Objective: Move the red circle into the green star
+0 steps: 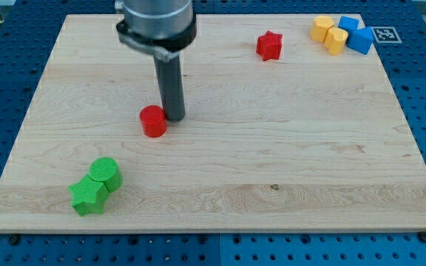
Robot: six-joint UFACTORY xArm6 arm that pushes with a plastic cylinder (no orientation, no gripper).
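Camera view, single frame. My tip (174, 118) is seen down on the wooden board (331, 162), touching or just beside the red circle (153, 121), which sits on the tip's view-left side. Nothing is gripped; the rod is bare and can only push.

Green star (88, 196) is found well toward the view's bottom-left of the tip, with a green cylinder (106, 173) touching it on the side nearer the tip. Red star (269, 46) lies toward the view's top-right of the tip; yellow blocks (329, 33) and blue blocks (355, 33) are clustered further that way.

Judgement: contact should be kept on the circle's view-upper-right flank, so the push line runs at the star. The cylinder partly bars that line; a path slightly to the view's left of it is advised. Short, corrected strokes are preferred, as a round block may slip off the tip.
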